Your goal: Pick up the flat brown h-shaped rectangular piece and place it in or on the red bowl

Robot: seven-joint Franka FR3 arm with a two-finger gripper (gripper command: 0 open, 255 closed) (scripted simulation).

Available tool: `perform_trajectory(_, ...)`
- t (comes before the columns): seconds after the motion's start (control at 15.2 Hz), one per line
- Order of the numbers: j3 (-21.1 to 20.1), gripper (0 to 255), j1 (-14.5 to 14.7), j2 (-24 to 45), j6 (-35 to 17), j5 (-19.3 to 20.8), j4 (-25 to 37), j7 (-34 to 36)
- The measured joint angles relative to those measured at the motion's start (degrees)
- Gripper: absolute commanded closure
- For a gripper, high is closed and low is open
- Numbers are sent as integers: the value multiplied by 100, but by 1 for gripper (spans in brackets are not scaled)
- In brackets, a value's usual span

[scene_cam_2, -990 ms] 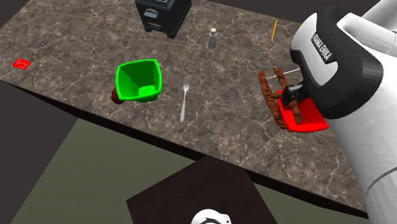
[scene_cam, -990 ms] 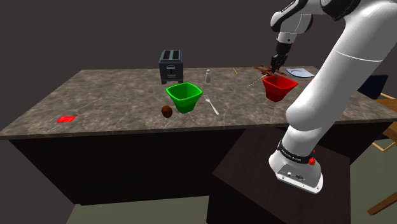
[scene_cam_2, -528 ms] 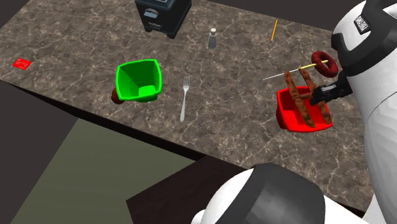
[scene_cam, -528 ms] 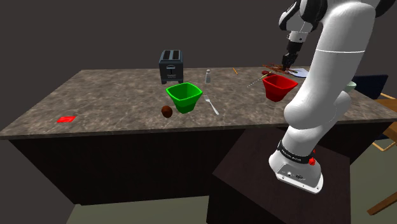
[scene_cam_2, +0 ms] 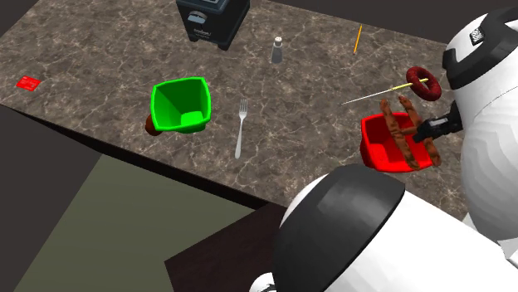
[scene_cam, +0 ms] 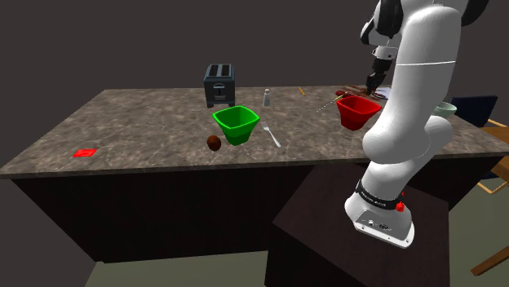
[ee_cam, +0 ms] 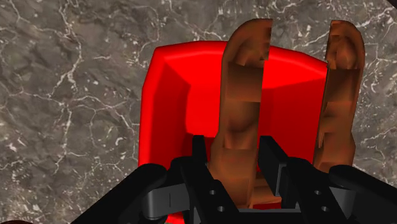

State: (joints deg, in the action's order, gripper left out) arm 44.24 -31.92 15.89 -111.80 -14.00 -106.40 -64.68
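The flat brown H-shaped piece [ee_cam: 242,108] hangs over the red bowl [ee_cam: 170,95], its two long legs stretching across the bowl's opening. My gripper [ee_cam: 234,168] is shut on one leg of the piece, a black finger [ee_cam: 199,159] on each side of it. In the second exterior view the H-shaped piece [scene_cam_2: 403,133] lies above the red bowl [scene_cam_2: 373,143], with the gripper [scene_cam_2: 425,131] on its right side. In the shoulder view the gripper [scene_cam: 374,81] hovers just above the red bowl [scene_cam: 356,114] at the table's far right.
A green bowl [scene_cam_2: 181,104] with a brown ball [scene_cam: 214,143] beside it stands mid-table, a fork [scene_cam_2: 241,126] to its right. At the back are a dark toaster [scene_cam_2: 212,18] and a shaker [scene_cam_2: 277,50]. A brown ring on a thin stick [scene_cam_2: 422,85] lies behind the red bowl. A small red tile [scene_cam_2: 29,82] lies far left.
The gripper has carried the H-shaped piece rightward in the second exterior view, from the red bowl's left rim to over its middle. The arm's upper links have swung across that view's foreground.
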Motion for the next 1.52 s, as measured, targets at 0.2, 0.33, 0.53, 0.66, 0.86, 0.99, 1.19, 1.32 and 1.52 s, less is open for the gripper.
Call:
perform_trajectory(0.2,-39,255,-39,122,-200,-105,-117,-79)
perform_trajectory(0.33,-61,255,-64,187,-312,-163,-185,-131)
perform_trajectory(0.53,-113,255,-98,314,-510,-275,-293,-202)
perform_trajectory(0.66,-147,255,-127,400,-606,-346,-328,-247)
perform_trajectory(0.86,-153,255,-130,409,-634,-358,-347,-256)
perform_trajectory(0.99,-154,255,-132,412,-637,-360,-347,-258)
perform_trajectory(1.19,-154,0,-132,414,-638,-362,-347,-259)
perform_trajectory(1.32,-154,0,-132,414,-638,-362,-347,-259)
perform_trajectory(1.52,-135,0,-117,369,-577,-323,-318,-234)
